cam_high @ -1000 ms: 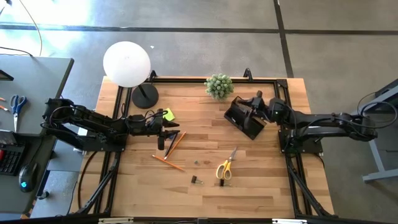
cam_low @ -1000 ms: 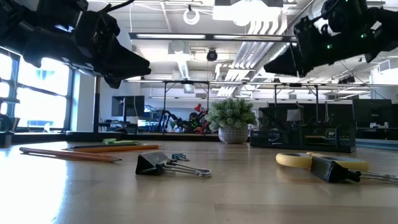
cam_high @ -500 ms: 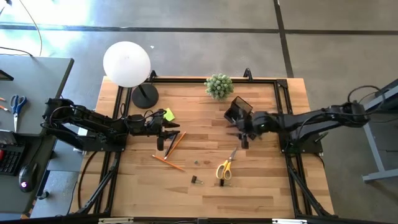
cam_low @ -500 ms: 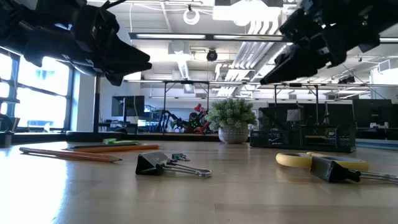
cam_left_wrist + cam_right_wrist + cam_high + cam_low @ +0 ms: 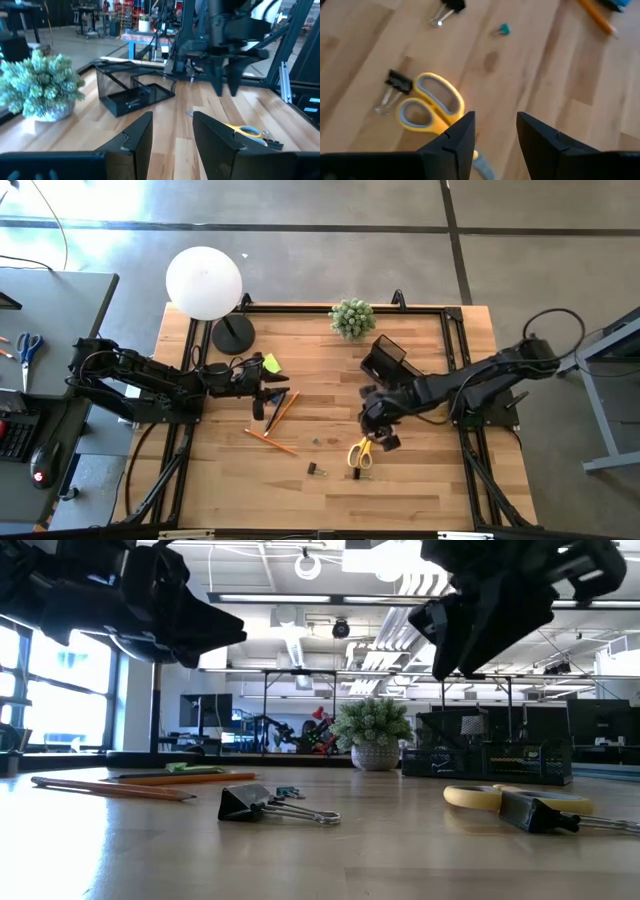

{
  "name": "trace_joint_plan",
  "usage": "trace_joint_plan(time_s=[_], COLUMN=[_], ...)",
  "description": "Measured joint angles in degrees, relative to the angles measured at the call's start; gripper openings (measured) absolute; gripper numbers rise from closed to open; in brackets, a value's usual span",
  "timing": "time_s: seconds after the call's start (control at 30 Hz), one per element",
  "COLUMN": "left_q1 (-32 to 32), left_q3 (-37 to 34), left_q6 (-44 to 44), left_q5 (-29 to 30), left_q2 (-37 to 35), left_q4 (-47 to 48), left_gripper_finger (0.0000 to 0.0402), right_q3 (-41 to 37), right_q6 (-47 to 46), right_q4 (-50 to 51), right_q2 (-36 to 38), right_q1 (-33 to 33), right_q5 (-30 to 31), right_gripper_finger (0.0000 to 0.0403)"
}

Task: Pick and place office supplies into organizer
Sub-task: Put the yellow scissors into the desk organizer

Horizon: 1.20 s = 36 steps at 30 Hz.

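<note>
The right gripper (image 5: 380, 430), fingers apart and grasping nothing, hovers just above the yellow-handled scissors (image 5: 362, 450) lying at 6 o'clock of the organizer (image 5: 385, 362); next it should descend and clench on them.

Bright even daylight overhead; low view backlit (arms silhouetted); right wrist view motion-blurred.

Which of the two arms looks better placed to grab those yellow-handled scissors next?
Probably the right arm. Its open fingers hang just above the yellow-handled scissors on the wooden table; the left arm's fingers wait farther off, over the orange pencils.
</note>
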<state>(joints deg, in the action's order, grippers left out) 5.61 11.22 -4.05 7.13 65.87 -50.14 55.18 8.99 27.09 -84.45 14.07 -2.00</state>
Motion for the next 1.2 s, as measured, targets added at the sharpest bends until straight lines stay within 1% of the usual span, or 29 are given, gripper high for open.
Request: trace_joint_plan(time_s=[0.13,0.23,0.33,0.47,0.6,0.7,0.8,1.0,1.2], left_q1=[0.0,0.0,0.0,0.0,0.0,0.0,0.0,0.0,0.0], left_q3=[1.1,2.4,2.9,3.0,3.0,3.0,3.0,3.0,3.0], left_q6=[3.5,5.4,6.2,6.2,5.0,4.1,3.8,3.6,1.7], left_q5=[1.1,1.1,1.1,1.1,1.1,1.1,1.3,1.4,1.3], left_q2=[0.0,0.0,0.0,0.0,0.0,0.0,0.0,0.0,0.0], left_q4=[-0.1,0.4,0.7,1.8,2.8,2.9,2.9,3.2,6.0], left_gripper_finger=[0.0129,0.0129,0.0129,0.0129,0.0129,0.0129,0.0129,0.0129,0.0129], right_q3=[4.1,5.0,5.0,5.0,5.1,5.1,5.1,5.1,5.1], right_q6=[-0.5,-2.0,-3.6,-2.8,-1.0,1.7,5.6,11.6,16.3], right_q4=[4.6,7.0,7.7,6.7,6.3,8.0,10.5,9.8,8.9], right_q2=[-4.7,-7.8,-10.7,-13.1,-13.4,-13.4,-13.4,-13.4,-13.7], right_q1=[2.1,3.4,5.1,7.7,9.3,9.6,9.1,7.0,5.7], right_q5=[0.1,0.1,-0.6,-1.1,2.2,5.9,7.7,7.3,5.4], right_gripper_finger=[0.0138,0.0138,0.0138,0.0138,0.0138,0.0138,0.0138,0.0141,0.0167])
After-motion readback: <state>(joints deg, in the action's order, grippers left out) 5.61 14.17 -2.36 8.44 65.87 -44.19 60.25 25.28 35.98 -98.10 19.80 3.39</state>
